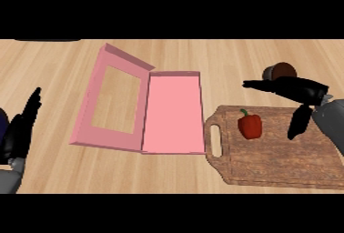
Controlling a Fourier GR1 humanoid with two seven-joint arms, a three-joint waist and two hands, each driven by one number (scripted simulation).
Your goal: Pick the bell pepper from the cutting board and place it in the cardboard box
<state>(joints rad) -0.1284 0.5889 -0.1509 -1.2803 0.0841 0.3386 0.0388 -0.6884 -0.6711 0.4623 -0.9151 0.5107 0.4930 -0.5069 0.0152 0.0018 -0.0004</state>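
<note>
Fingers spread and holding nothing, the right hand (301,89) hovers near the bell pepper (250,126) on the cutting board (282,159).

No legible text, label, brand, number or sign found on any surface in the head view. The pink box (173,113) and its windowed lid carry no print. The cutting board (282,154) shows wood grain only. The worktop (201,54) bears no markings.
</note>
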